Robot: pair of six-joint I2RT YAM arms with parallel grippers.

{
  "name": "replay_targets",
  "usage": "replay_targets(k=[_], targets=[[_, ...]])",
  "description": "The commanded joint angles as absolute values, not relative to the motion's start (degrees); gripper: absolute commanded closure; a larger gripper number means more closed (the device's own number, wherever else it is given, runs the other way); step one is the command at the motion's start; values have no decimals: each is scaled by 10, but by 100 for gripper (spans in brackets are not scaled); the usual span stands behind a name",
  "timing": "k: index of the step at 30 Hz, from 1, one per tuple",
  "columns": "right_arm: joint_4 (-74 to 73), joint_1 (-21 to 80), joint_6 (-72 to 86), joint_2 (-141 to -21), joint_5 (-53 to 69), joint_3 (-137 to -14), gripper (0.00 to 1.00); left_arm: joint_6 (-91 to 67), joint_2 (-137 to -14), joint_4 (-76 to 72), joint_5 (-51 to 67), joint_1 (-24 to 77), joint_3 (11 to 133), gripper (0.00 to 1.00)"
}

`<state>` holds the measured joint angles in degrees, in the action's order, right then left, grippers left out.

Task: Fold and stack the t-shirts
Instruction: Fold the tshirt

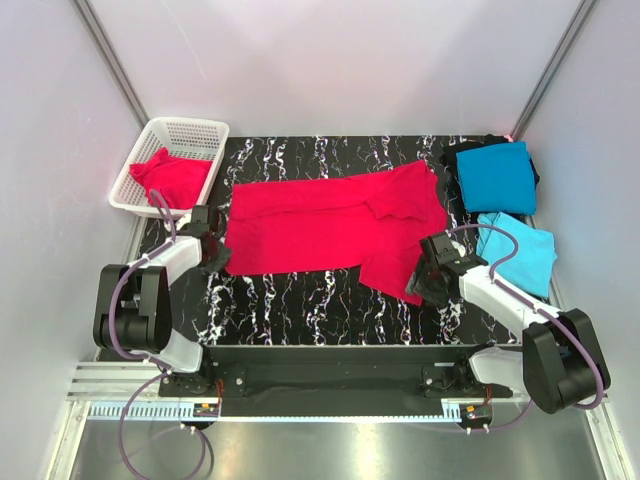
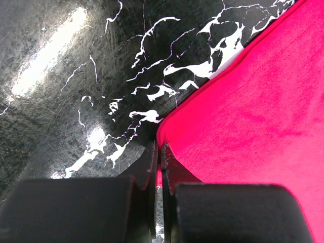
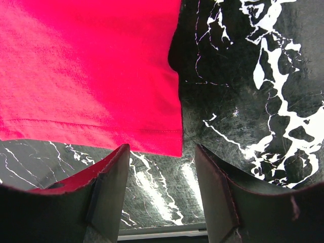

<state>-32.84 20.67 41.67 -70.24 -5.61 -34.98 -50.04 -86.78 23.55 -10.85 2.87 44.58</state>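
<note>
Top view: big red tee (image 1: 320, 225) spread wide across mid of black marbled worktop (image 1: 300, 300). Cloth overlaps itself twd its 3 o'clock end, and one flap hangs down twd 5 o'clock.

Left tool (image 1: 213, 252) sits at the tee's 8 o'clock corner, low on the worktop. Left wrist view: its fingers (image 2: 147, 167) are clenched tight w/ a sliver of red cloth pinched betw them, so it's grasping the tee's corner.

Right tool (image 1: 428, 285) is at the 5 o'clock flap. Right wrist view: it's released, fingers (image 3: 114, 177) well apart. The tee's hem corner lies just past the gap, at 12 o'clock from the tips. Bare worktop shows betw the tips. Can't tell if the left-hand tip touches the hem.

Teal tee (image 1: 493, 175) is folded into a rect at the worktop's 2 o'clock corner. Sky-blue tee (image 1: 520, 250) is folded just beside it, at 3 o'clock. Can't tell if the two touch.

White mesh basket (image 1: 185, 128) stands at 10 o'clock by the worktop's corner, w/ a second red tee (image 1: 172, 177) crumpled inside.
</note>
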Motion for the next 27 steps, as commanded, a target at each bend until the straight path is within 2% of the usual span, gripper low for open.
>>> replay_targets(k=[1,5,7,9,11,17,21,22,25,26,27], targets=[[-330,215,428,-697,-81,-355,39,-504,-863,256,-107,28,429,90],[-334,220,433,-697,-84,-354,39,-502,-853,263,-106,28,429,84],[-337,221,437,-699,-89,-355,37,-501,-846,263,-106,28,430,85],[-337,224,438,-708,-91,-358,37,-500,-846,264,-105,29,432,96],[-339,227,444,-716,-97,-359,37,-499,-846,264,-104,29,432,100],[-323,231,452,-765,-117,-364,51,-498,-849,265,-102,29,436,100],[-317,231,451,-797,-122,-376,56,-497,-847,265,-100,29,435,100],[-317,231,452,-799,-121,-378,58,-497,-847,265,-100,29,436,100],[-319,231,454,-799,-121,-383,74,-496,-846,266,-99,29,437,100],[-321,231,454,-796,-123,-383,85,-497,-846,266,-99,29,437,100],[-323,232,455,-793,-124,-386,91,-496,-846,266,-99,29,436,100]])
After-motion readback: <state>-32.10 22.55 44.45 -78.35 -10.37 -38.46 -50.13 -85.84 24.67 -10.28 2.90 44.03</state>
